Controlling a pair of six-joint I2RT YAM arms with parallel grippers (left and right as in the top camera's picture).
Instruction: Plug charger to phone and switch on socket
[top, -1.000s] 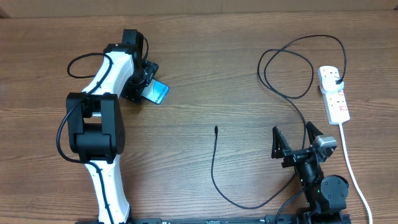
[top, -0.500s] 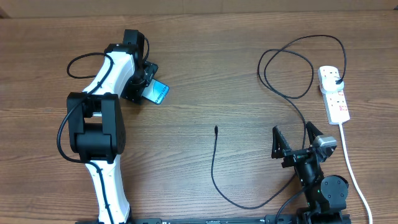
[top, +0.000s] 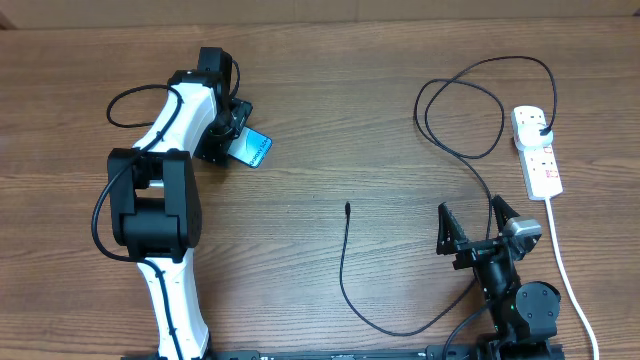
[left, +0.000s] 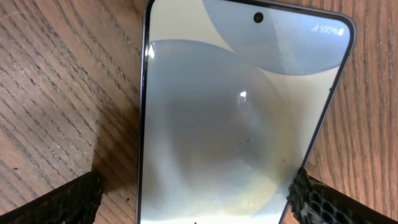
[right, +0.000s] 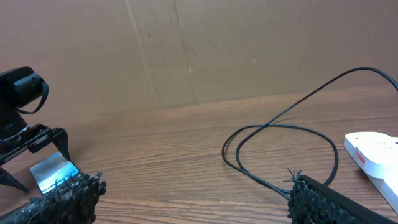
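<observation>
- The slim black-framed smartphone with a lit pale blue screen (top: 253, 148) lies flat on the table's far left, screen up, directly beneath the left gripper (top: 232, 140).
- In the left wrist view the phone (left: 242, 118) sits between the two black textured fingers (left: 59, 200). The jaws are spread wide and not clamping. Contact at the other finger cannot be judged.
- The long thin black charger cable (top: 343, 270) has its small connector tip (top: 347, 208) lying free mid-table, well apart from the phone. It curves toward the right arm, then loops at far right.
- Its black plug end (top: 541, 127) sits on the far outlet of the white oblong power strip with reddish markings (top: 540, 160), at the right edge. The switch positions are too small to read.
- A thicker white cord (top: 565, 262) runs from the strip toward the near edge.
- The right gripper (top: 473, 225) stands near the right front, jaws spread, holding nothing.
- The surface is a brown wood-grain table (top: 350, 110).
- A plain brown panel (right: 186, 50) backs it.
</observation>
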